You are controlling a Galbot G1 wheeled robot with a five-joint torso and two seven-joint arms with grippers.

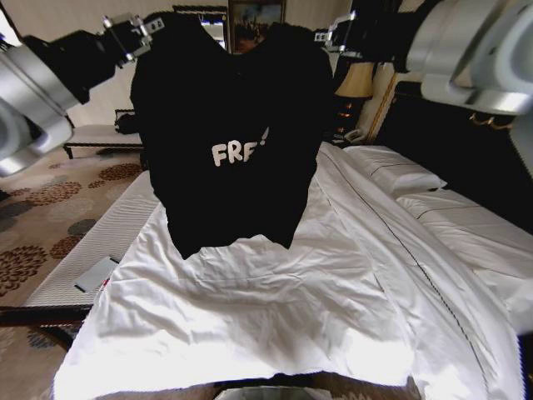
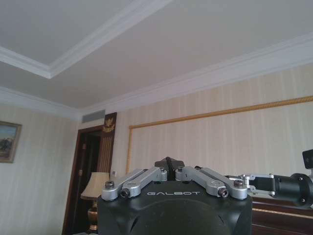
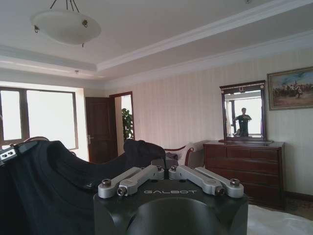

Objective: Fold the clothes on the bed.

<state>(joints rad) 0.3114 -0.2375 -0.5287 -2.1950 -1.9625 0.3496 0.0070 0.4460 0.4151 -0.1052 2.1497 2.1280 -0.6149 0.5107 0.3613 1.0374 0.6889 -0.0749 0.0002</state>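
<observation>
The black T-shirt (image 1: pixel 231 133) hangs in the air above the foot end of the bed (image 1: pixel 350 283), held up by both arms and spread between them, its lower hem just above the white duvet (image 1: pixel 250 325) without clearly touching it. White lettering, partly lost in a fold, shows on the chest. The left gripper (image 1: pixel 137 35) is raised at the T-shirt's upper corner on the robot's left; its jaws are pressed together on the shoulder fabric, and in the left wrist view a sliver of black cloth shows pinched between the closed linkages of that gripper (image 2: pixel 169 164). The right gripper (image 1: pixel 337 35) is raised to a matching height at the T-shirt's opposite upper corner, its jaws likewise pinching the shoulder. In the right wrist view the right gripper (image 3: pixel 164 164) has black fabric gathered at its tip, and the T-shirt (image 3: pixel 54 191) drapes away from it toward the far gripper. The garment hangs roughly flat, front facing the head camera, narrowing toward the hem. Beyond the T-shirt, white pillows (image 1: pixel 400 171) lie at the head of the bed against the dark headboard (image 1: pixel 466 150). A pale bench (image 1: pixel 100 137) stands on the patterned carpet (image 1: pixel 50 217), well apart from the T-shirt on the left-gripper side.
</observation>
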